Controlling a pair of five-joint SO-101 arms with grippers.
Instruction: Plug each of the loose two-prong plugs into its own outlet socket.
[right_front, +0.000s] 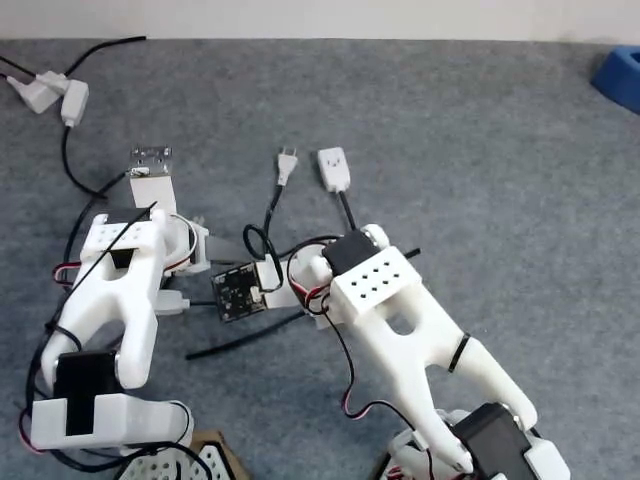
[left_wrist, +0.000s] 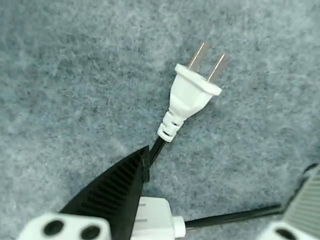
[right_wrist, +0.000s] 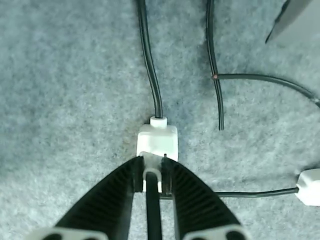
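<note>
White two-prong plug (left_wrist: 190, 95) lies flat on grey carpet (left_wrist: 60, 75). Both flat metal prongs are bare & point away from the L gripper (left_wrist: 227, 170). It has a ribbed strain relief, w/ black cord (left_wrist: 155, 150) running back under one jaw tip.

L jaws stand wide apart, nothing between them. They are prob. staged over the cord so that a closing pinch would catch it behind the plug body, keeping the prongs free to enter a socket.

R gripper (right_wrist: 152, 165): jaws narrow, pinched on a white collar (right_wrist: 152, 176) w/ its own black cord, directly behind a white block (right_wrist: 157, 140) whose cord exits at the far end. Judged: a plug end pressed to a socket block, gripped at the rear so the push runs along the prong axis. Seating depth: cannot tell.

High view: a bare plug (right_front: 287, 160) & outlet socket (right_front: 333, 168) lie side by side, just apart, unmated, on the far side of the arms' wrists. Whether this is the plug of the L wrist view, cannot tell. Two more white cord ends (right_front: 55, 97) touch at the far corner; mated or not is unclear.
</note>
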